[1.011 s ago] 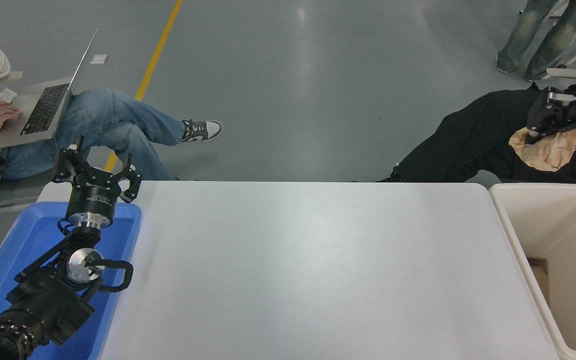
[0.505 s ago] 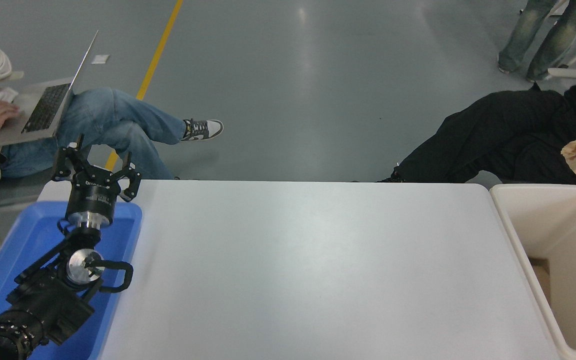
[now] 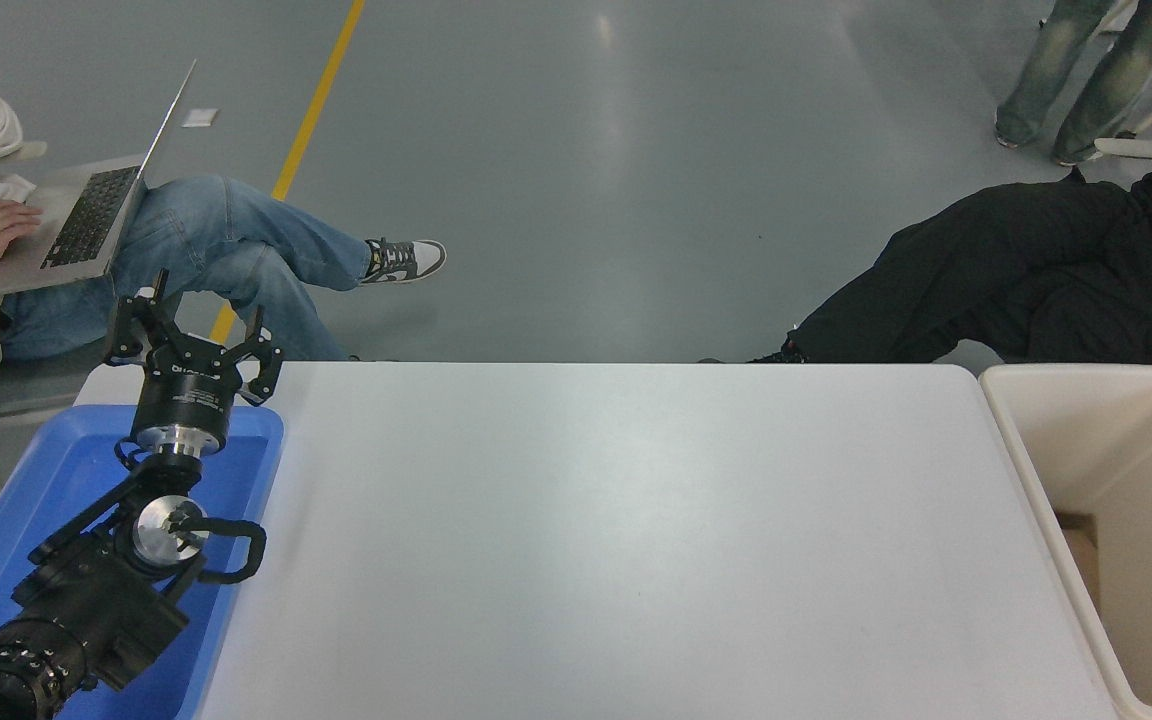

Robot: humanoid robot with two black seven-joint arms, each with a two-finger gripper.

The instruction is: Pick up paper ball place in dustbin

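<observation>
— One gripper shows, parked at the surface's left edge, jaws spread, empty. The ball?

— Out of view, like the right arm (carry or drop step, probably). Next: release over the bin at the right edge.

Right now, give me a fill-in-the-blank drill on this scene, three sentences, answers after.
1. The left gripper hangs over the ____ tray.
2. The dustbin stands at the table's ____ end.
3. The person at upper left has a ____ on the lap.

Missing words: blue; right; laptop
</observation>
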